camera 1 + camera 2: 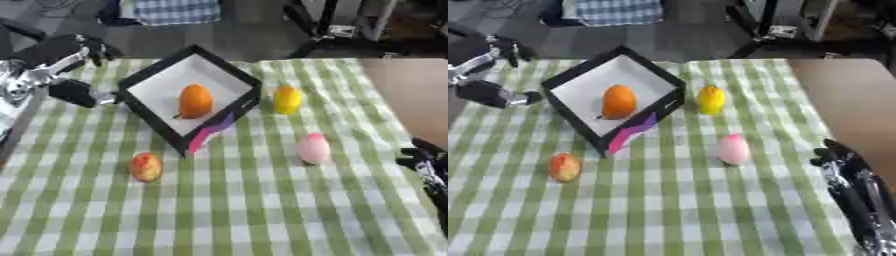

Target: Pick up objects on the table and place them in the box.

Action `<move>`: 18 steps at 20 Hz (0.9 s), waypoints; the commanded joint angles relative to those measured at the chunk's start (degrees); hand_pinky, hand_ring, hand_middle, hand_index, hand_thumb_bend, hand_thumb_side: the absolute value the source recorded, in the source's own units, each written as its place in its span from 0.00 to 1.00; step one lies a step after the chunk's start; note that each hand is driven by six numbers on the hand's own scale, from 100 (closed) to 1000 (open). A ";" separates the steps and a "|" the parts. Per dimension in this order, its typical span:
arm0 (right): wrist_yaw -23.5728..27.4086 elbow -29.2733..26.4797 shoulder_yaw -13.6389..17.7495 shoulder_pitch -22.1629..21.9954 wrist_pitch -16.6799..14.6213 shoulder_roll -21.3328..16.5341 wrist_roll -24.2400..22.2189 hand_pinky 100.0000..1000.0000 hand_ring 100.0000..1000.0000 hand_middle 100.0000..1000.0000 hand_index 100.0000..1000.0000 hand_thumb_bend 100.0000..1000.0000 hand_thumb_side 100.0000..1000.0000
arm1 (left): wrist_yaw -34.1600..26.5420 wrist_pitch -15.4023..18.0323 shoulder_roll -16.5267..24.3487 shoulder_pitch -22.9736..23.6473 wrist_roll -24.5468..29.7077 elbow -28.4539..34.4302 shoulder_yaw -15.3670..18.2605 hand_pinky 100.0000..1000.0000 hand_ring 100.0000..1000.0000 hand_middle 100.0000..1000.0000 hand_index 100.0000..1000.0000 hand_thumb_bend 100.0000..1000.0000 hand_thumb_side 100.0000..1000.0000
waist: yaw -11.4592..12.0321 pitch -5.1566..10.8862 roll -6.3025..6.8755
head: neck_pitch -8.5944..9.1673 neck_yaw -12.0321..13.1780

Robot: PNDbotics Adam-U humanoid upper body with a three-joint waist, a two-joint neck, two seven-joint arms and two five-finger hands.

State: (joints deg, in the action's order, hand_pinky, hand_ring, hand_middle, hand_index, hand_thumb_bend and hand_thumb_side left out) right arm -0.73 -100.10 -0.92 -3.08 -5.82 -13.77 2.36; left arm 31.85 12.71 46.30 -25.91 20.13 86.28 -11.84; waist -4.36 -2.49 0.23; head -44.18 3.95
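My left hand [74,75] hangs at the black-rimmed white cardboard box's [149,87] nine o'clock, fingers spread wide, holding nothing, I'd guess clear of it. In the box: one orange round fruit [195,100]. Yellow lemon-like fruit [287,99] sits just outside at three, pale pink egg-shaped fruit [313,148] at four, red-orange apple-like fruit [146,167] at seven. My right hand [846,170] waits low right; can't tell its fingers.

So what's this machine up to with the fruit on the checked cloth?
It is putting fruit into the black-rimmed white box. An orange fruit already lies inside. A yellow fruit, a pink one and a red-orange one wait on the green checked tablecloth. The left hand is beside the box, holding nothing; the right hand is idle at the right edge.
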 commanded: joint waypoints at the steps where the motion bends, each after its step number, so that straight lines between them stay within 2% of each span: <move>1: -0.34 -0.62 0.62 0.47 -0.09 -0.46 0.37 0.87 0.68 0.67 0.83 0.00 0.60 | -3.12 -1.60 3.83 2.45 2.61 5.49 0.34 0.74 0.60 0.66 0.83 0.41 0.53 | 0.14 0.34 0.23 | 0.06 -0.69; 9: -0.25 -0.52 0.08 0.55 -0.07 -0.60 -0.11 0.87 0.68 0.67 0.83 0.00 0.60 | -10.62 -7.50 5.29 13.53 10.10 15.89 -2.54 0.74 0.60 0.66 0.83 0.41 0.52 | -0.88 0.61 0.25 | 0.06 0.05; 10: -0.24 -0.51 0.06 0.58 -0.07 -0.61 -0.15 0.87 0.68 0.67 0.83 0.00 0.60 | -11.61 -8.34 5.26 13.82 11.08 16.30 -2.64 0.74 0.60 0.66 0.82 0.42 0.49 | -0.97 0.64 0.24 | 0.06 0.15; 12: -0.21 -0.48 0.01 0.57 -0.07 -0.63 -0.21 0.87 0.68 0.67 0.83 0.00 0.60 | -12.75 -9.86 5.24 13.60 13.00 16.61 -2.92 0.73 0.60 0.66 0.82 0.40 0.51 | -1.05 0.68 0.24 | 0.06 0.20; 14: -0.18 -0.45 -0.01 0.53 -0.07 -0.65 -0.25 0.87 0.68 0.67 0.83 0.00 0.60 | -11.84 -11.00 4.94 12.92 14.67 16.77 -2.81 0.73 0.60 0.66 0.82 0.36 0.51 | -1.04 0.70 0.24 | 0.06 0.14; 15: -0.18 -0.44 -0.03 0.54 -0.08 -0.65 -0.28 0.87 0.68 0.67 0.83 0.00 0.60 | -11.13 -11.64 4.67 12.49 14.75 16.71 -2.68 0.73 0.60 0.66 0.82 0.39 0.50 | -1.04 0.71 0.24 | 0.06 0.11; 18: -0.16 -0.40 -0.10 0.56 -0.08 -0.67 -0.37 0.87 0.68 0.67 0.83 0.00 0.60 | -8.23 -13.13 3.61 11.15 13.74 16.24 -3.20 0.73 0.61 0.65 0.83 0.36 0.48 | -1.11 0.76 0.23 | 0.06 0.21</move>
State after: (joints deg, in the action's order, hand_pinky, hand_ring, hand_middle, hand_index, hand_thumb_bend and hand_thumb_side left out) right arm -0.78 -100.09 -1.09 -3.04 -5.79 -13.77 2.21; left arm 22.58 0.28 49.08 -13.84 34.04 102.05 -15.34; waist -5.42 -2.46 0.23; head -44.18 3.99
